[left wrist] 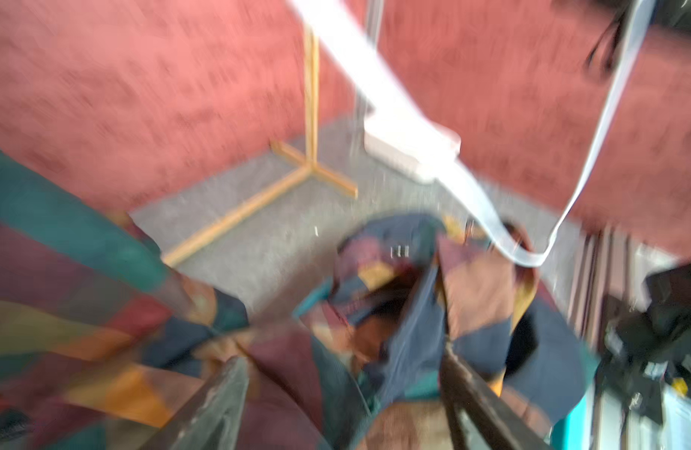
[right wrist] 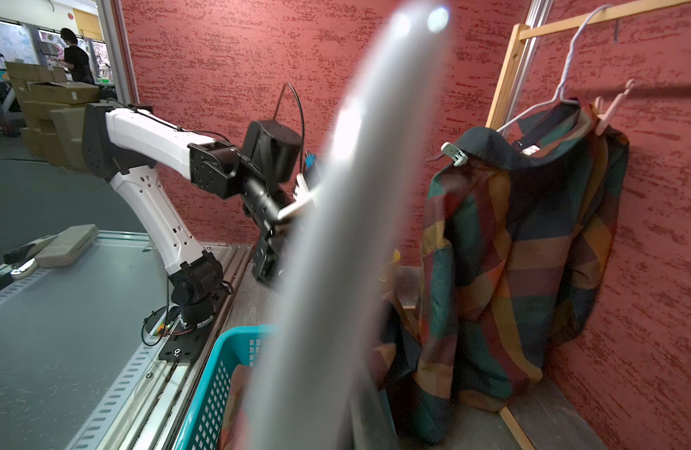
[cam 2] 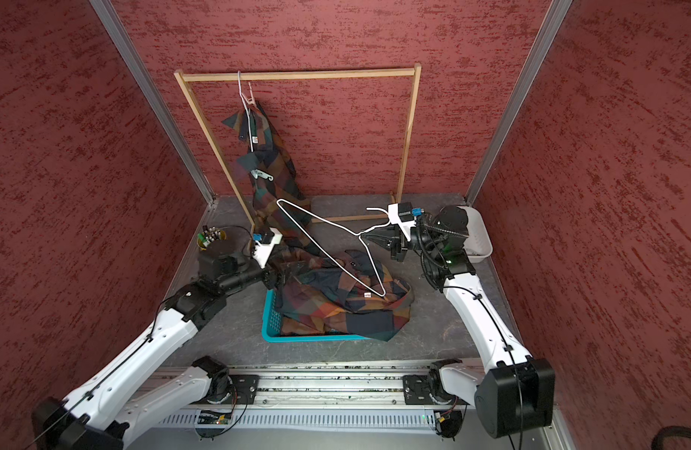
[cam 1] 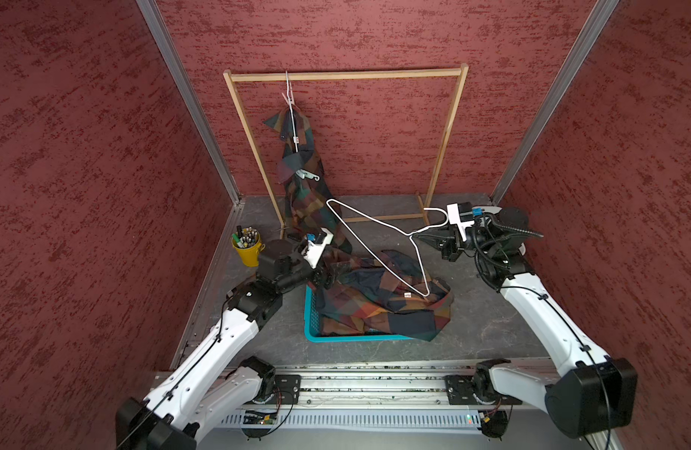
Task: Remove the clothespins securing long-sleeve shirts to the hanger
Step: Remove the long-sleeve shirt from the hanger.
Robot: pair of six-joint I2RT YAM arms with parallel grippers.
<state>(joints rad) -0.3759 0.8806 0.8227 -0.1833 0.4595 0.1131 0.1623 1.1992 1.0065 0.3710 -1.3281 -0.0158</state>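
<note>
While right gripper (cam 1: 420, 235) pinches white hanger (cam 1: 375, 221) at neck, left gripper (left wrist: 342, 356) jaws spread over dropped shirt (cam 1: 379, 300) in teal basket (cam 1: 311, 319). Pink clothespin (cam 1: 290, 99), mint clothespin (cam 1: 307, 174) clipped on hanging shirt (cam 1: 303, 195), rack (cam 1: 344, 75).

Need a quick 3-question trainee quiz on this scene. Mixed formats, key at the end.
1. True or false: the white wire hanger gripped by the right pincer has a shirt on it.
2. Fill in: the hanging shirt on the wooden rack shows ___ clothespins.
3. The loose plaid shirt lies: A) over the wooden rack, B) in the teal basket, C) in the yellow cup.

Key
1. False: that hanger is bare.
2. Two: a mint clothespin and a pink clothespin.
3. B.
</note>
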